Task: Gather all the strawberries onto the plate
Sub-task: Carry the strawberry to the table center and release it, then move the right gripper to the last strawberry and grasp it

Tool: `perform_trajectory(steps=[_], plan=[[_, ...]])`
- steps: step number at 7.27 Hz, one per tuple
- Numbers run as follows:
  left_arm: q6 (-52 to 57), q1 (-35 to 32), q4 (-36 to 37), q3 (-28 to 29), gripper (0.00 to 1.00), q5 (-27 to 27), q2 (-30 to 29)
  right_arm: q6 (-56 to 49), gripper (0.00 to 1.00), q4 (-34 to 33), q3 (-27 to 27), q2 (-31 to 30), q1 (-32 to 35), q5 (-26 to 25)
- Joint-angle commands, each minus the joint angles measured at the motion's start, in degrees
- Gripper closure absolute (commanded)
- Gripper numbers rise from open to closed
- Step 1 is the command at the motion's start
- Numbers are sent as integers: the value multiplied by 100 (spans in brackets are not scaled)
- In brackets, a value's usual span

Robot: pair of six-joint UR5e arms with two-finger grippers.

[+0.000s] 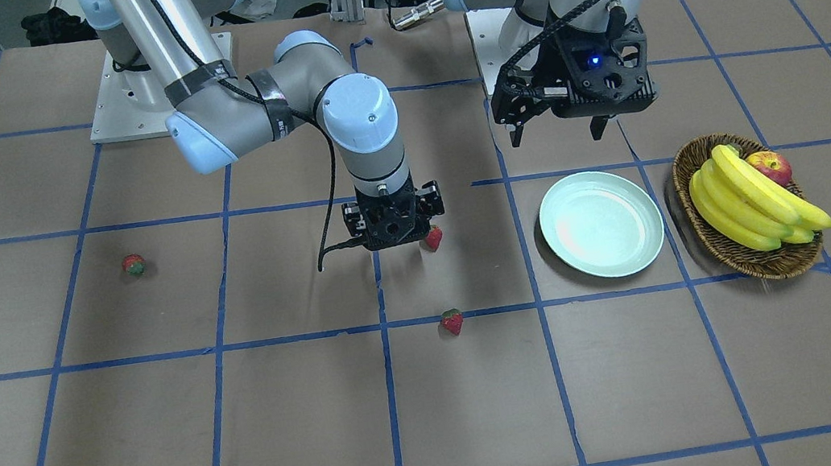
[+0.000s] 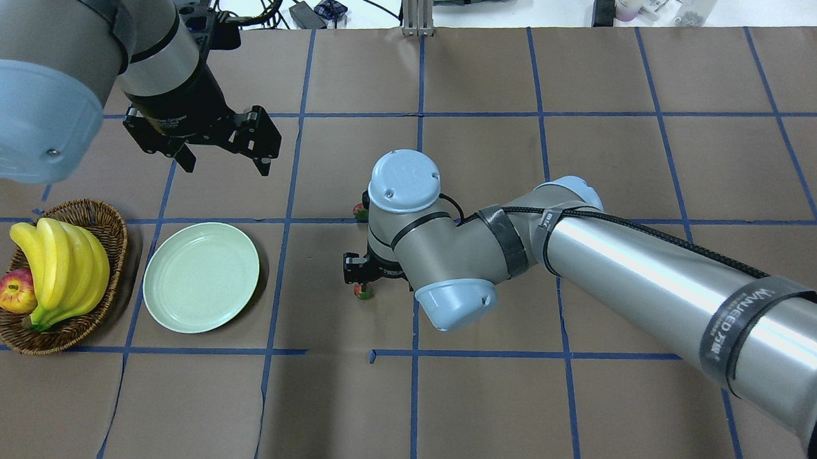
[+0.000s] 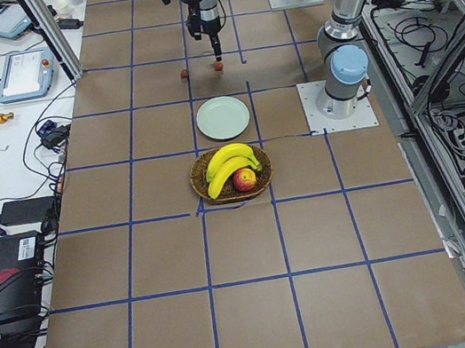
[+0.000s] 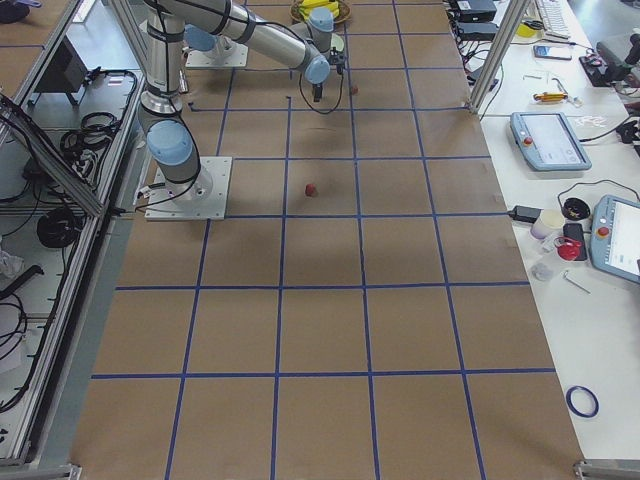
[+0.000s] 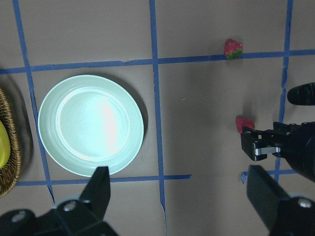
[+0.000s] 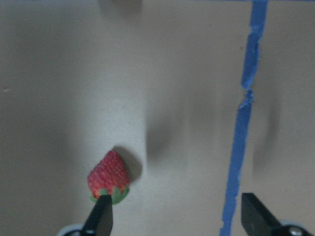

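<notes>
Mint-green glossy plate (image 1: 601, 223) on a brown paper table (image 1: 442, 424) gridded with blue tape (image 1: 276, 339). Three red strawberries, all on the table off the plate, on its robot's-right side. Closest to the plate, the first strawberry (image 1: 433, 238), right at the tip of one finger of the right claw (image 6: 177, 216). That claw pointing straight down, fingers spread wide, gripping nothing. About as far from the plate but further from the robot's base, the second strawberry (image 1: 452, 322), on a tape line. Well apart from the plate on the same side, the third strawberry (image 1: 134, 264). Above the table by the plate's robot's-right edge, the left claw (image 1: 556, 136), hovering, fingers open, holding nothing. Just beside the plate on its other side, a wicker basket (image 1: 707, 224) with bananas (image 1: 753, 202) and an apple (image 1: 770, 167).
</notes>
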Motion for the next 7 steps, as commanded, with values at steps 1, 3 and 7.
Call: perform_trajectory(steps=[1, 3, 7], plan=[[4, 0, -1, -2, 0, 0, 0, -252, 0, 789, 10, -515, -594, -616], [4, 0, -10, -2, 0, 0, 0, -1531, 0, 1876, 10, -1208, -1630, -645], [-5, 0, -10, -2, 0, 9, -9, -3240, 0, 2366, 150, -1476, -3030, -872]])
